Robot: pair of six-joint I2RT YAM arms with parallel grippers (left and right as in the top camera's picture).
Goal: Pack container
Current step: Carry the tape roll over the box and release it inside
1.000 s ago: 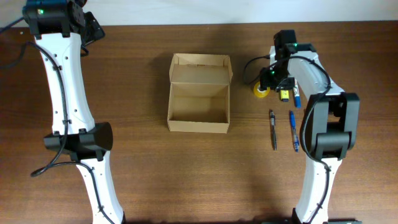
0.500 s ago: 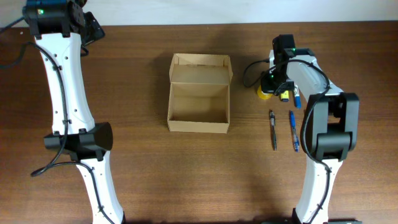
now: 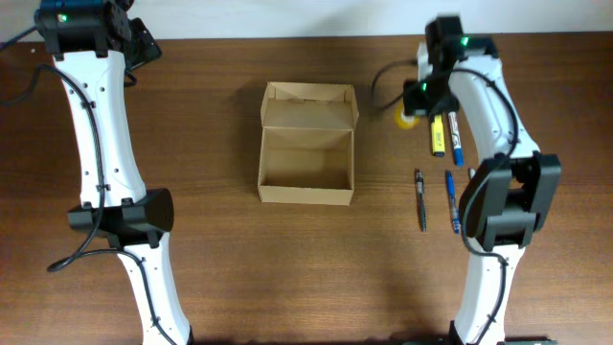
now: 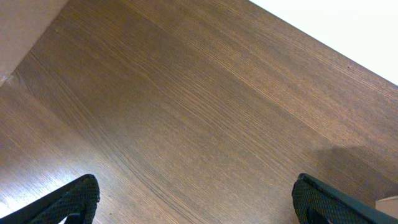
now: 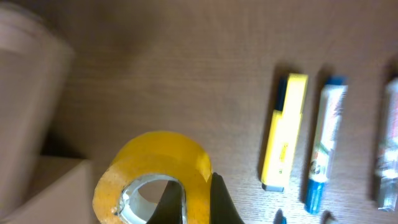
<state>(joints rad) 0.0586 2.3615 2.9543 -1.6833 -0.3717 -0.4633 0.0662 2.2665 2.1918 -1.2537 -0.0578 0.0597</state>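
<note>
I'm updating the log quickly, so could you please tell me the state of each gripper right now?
Left gripper: open, holding nothing.
Right gripper: shut on the wall of the yellow tape roll.

The table (image 3: 211,96) is dark brown wood with a fine straight grain, smooth and lightly sheened; beneath the left gripper (image 4: 199,208) it catches a pale glare. That gripper's fingers (image 4: 68,202) look like matt black plastic. The yellow tape roll (image 5: 155,165), pinched in the right gripper (image 5: 191,200), has a glossy, smooth, slightly translucent outer band and a shiny pale inner core. Beside the right gripper's dark matt fingers (image 5: 217,196), the yellow highlighter (image 5: 284,130) is smooth plastic, and the blue marker (image 5: 324,146) beyond it has a satiny white barrel. The container (image 3: 306,195) is plain tan cardboard, matt and unprinted. The arms (image 3: 101,115) wear smooth white plastic shells with black joints.
</note>
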